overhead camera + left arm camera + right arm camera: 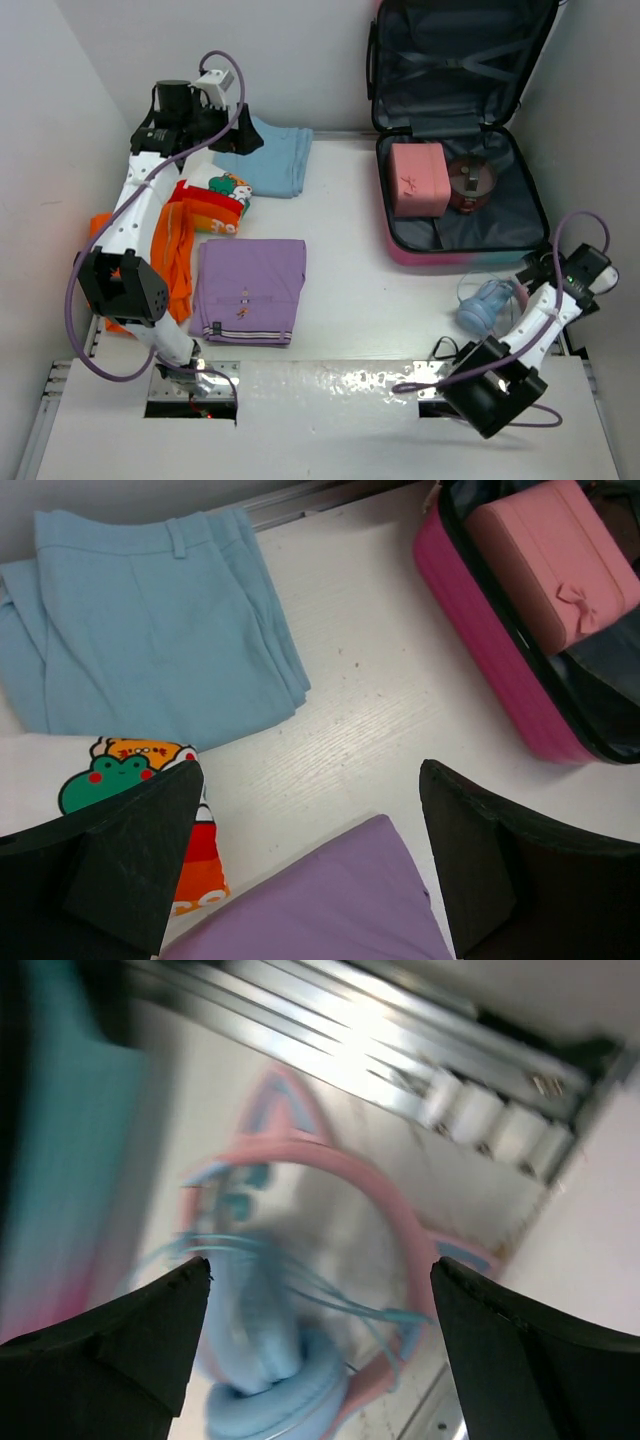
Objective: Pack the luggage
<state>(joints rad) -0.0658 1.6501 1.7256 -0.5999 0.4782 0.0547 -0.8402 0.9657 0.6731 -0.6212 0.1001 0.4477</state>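
Observation:
The luggage (470, 240) lies open at the back right, its lid leaning on the wall, pink shell and dark grey lining showing. Inside are a small pink box (418, 178) and a dark red round item (470, 185). My left gripper (245, 136) is open and empty above the folded light blue trousers (272, 158). In the left wrist view its jaws (310, 860) stand wide over bare table, between the frog-print shirt (120, 780) and the purple garment (330, 910). My right gripper (320, 1290) is open and empty just above pink-and-blue headphones (290, 1360) (488, 305), which lie in front of the luggage.
A frog-print shirt (212, 198), an orange garment (172, 255) and a folded purple garment (250, 290) lie at the left. The luggage's pink side (490, 650) and the pink box (555, 560) show in the left wrist view. A metal rail (400, 1050) runs by the headphones.

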